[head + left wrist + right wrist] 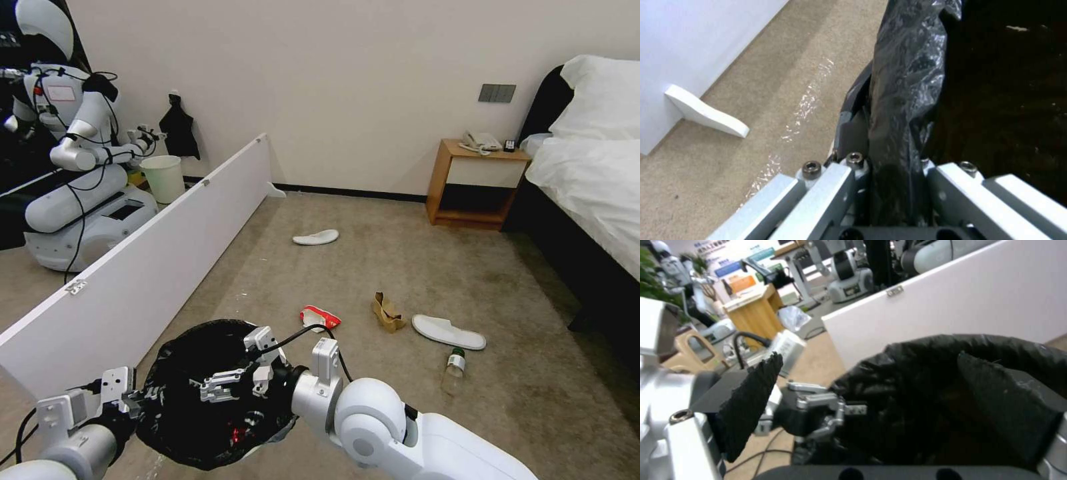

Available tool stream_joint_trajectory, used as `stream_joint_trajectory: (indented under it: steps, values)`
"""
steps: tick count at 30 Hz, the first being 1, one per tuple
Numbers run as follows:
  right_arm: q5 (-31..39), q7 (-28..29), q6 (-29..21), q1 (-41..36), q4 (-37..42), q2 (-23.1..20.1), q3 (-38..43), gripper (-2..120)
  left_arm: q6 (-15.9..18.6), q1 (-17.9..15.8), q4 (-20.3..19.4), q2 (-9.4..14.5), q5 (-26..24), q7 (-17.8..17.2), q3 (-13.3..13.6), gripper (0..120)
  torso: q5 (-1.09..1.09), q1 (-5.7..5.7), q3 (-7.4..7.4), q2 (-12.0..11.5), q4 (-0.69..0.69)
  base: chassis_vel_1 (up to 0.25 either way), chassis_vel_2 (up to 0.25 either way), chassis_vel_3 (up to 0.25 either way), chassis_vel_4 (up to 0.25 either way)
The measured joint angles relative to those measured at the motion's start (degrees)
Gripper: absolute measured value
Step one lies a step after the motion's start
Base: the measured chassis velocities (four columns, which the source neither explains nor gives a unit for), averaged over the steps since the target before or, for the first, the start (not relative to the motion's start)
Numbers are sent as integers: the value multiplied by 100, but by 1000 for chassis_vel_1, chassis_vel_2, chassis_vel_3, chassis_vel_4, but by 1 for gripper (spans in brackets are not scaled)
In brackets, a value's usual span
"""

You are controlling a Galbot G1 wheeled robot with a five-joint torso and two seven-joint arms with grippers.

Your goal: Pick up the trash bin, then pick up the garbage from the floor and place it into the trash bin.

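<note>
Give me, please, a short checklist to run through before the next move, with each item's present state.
1. Left tool clamped on the rim of the trash bin: ok.
2. Right tool open over the bin's mouth, holding nothing: ok.
3. Red item lying inside the bin: ok.
4. Floor cleared: not ok; red-white wrapper, brown paper bag, clear bottle and slippers remain.
5. Bin clear of the carpet: cannot tell.
</note>
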Motion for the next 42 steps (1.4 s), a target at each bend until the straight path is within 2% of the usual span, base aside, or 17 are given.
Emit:
stream_joint_trajectory:
  steps: [4, 6, 7, 9, 11, 14, 17, 18, 20, 32, 38, 42]
  values:
    - [-95, -367, 313, 11, -5, 66, 49, 100, 0, 1, 8, -2, -2, 11, -7, 3, 0, 0, 0, 0, 0, 0, 0, 0, 0]
    - [-448, -764, 970, 91, -81, 253, 139, 100, 0, 3, 15, -4, -2, 17, -12, 3, 0, 0, 0, 0, 0, 0, 0, 0, 0]
    - [-448, -764, 970, 91, -81, 253, 139, 100, 0, 3, 15, -4, -2, 17, -12, 3, 0, 0, 0, 0, 0, 0, 0, 0, 0]
    - [-792, -870, 1321, 149, -146, 397, 330, 100, 0, 3, 19, -15, -2, 21, -27, 3, 0, 0, 0, 0, 2, 0, 0, 0, 0]
    - [-889, -900, 1379, 168, -169, 449, 506, 100, -1, 1, 29, -27, 0, 21, -38, 3, 0, 0, 0, 0, 2, 0, 0, 0, 0]
    - [-877, -895, 1351, 175, -185, 469, 939, 100, 0, 0, 49, -57, 5, 28, -71, 3, 0, 0, 0, 0, 0, 0, 0, 0, 0]
    - [-795, -667, 1090, 19, -267, 419, 1699, 100, 0, 17, 75, -142, 86, 75, -182, 3, 1, 0, 0, 0, -1, 0, 0, 0, 0]
    - [-795, -667, 1090, 19, -267, 419, 1699, 100, 0, 17, 75, -142, 86, 75, -182, 3, 1, 0, 0, 0, -1, 0, 0, 0, 0]
    - [-821, -499, 984, -257, -307, 398, 2186, 100, 0, 15, 90, -216, 143, 95, -280, 3, 1, 0, 0, 0, -1, 0, 0, 0, 0]
    - [-1354, -166, 929, -1320, -332, 508, 3033, 100, 0, -43, 150, -441, 451, 122, -527, 3, 1, 0, 0, 0, 0, 0, 0, 0, 0]
    - [-1770, -36, 685, -1848, -235, 467, 3359, 100, 0, -26, 244, -587, 522, 132, -779, 3, 0, 0, 0, 0, 1, 0, 0, 0, 0]
    - [-2262, -20, 549, -2262, -475, 505, 3544, 100, 0, 27, 259, -656, 523, 166, -936, 3, 0, 0, 0, 0, -1, 0, 0, 0, 0]
